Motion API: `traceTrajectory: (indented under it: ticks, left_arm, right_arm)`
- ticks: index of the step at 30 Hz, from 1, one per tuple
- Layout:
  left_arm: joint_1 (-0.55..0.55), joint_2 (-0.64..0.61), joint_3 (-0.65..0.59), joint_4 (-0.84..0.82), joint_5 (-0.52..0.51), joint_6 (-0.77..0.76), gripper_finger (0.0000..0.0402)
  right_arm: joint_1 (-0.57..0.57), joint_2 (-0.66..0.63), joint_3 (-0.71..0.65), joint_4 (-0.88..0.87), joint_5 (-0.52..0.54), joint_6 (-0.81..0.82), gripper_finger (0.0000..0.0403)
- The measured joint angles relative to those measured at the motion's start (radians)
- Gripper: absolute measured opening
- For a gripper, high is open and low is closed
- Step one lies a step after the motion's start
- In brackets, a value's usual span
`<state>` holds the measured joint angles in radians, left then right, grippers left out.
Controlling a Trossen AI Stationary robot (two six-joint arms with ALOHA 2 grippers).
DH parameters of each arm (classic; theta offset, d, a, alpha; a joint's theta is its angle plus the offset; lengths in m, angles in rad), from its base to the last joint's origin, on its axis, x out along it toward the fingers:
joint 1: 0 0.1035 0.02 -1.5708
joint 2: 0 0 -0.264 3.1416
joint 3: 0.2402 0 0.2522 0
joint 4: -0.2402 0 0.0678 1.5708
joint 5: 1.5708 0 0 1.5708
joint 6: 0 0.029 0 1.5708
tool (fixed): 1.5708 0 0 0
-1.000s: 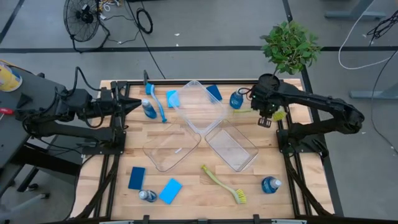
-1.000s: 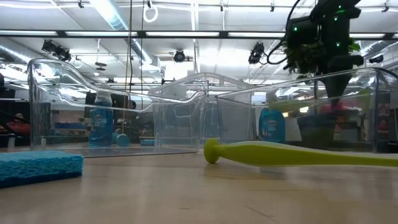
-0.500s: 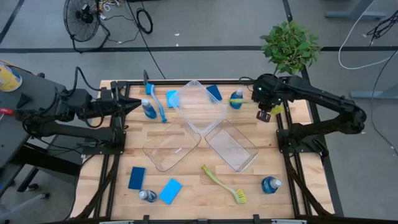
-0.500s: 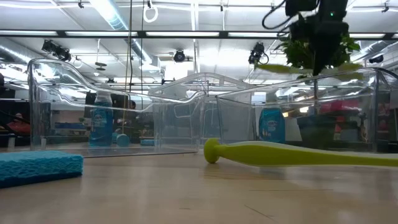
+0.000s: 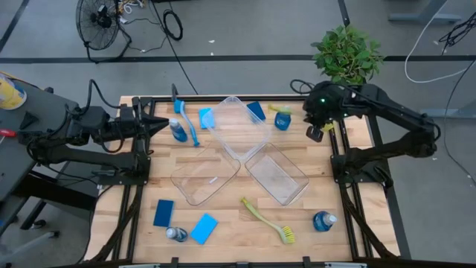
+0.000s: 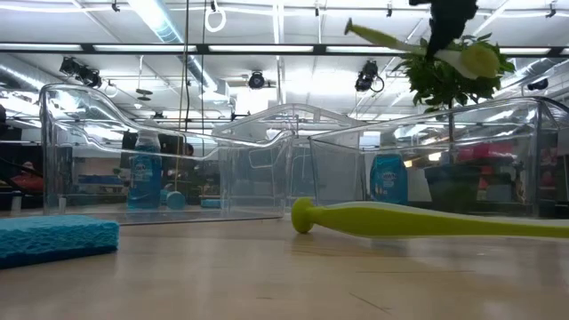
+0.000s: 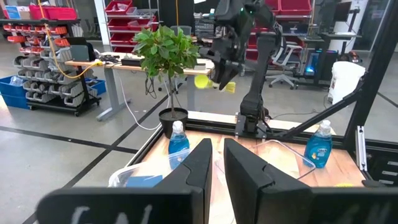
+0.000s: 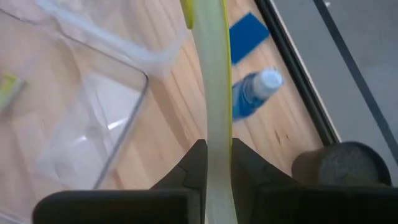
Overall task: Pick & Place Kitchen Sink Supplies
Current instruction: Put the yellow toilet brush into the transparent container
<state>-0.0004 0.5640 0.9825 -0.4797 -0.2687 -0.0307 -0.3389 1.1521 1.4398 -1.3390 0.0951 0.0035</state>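
Right pincer (image 8: 212,163) clenched on the yellow-green dish brush (image 8: 211,93) handle, held aloft at upper right of the high view, just beside a blue-liquid bottle (image 5: 282,120) and over the worktop (image 5: 230,216) far edge; brush looks light, stiff, likely slick plastic, and the mid-handle grip leaves both ends free to swing; clear bins (image 5: 277,174) sit mid-frame with open mouths and thin upright rims to clear; potted plant (image 5: 346,53) crowds the upper right; left pincer (image 7: 214,163) closed, empty, waiting at left
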Motion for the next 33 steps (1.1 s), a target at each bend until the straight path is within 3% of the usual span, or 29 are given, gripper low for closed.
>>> traceTrajectory:
  ticks: [12,22,33]
  left_arm:
    - [0.0,0.0,0.0,0.0,0.0,0.0,0.0048]
    - [0.0,0.0,0.0,-0.001,0.0,0.0,0.0048]
    - [0.0,0.001,0.0,-0.003,0.0,0.0,0.0048]
  right_arm:
    - [0.06,0.09,0.214,-0.011,-0.035,0.134,0.0041]
    - [0.075,0.216,0.392,-0.024,-0.09,0.139,0.0041]
    - [0.075,0.339,0.465,-0.031,-0.131,0.142,0.0041]
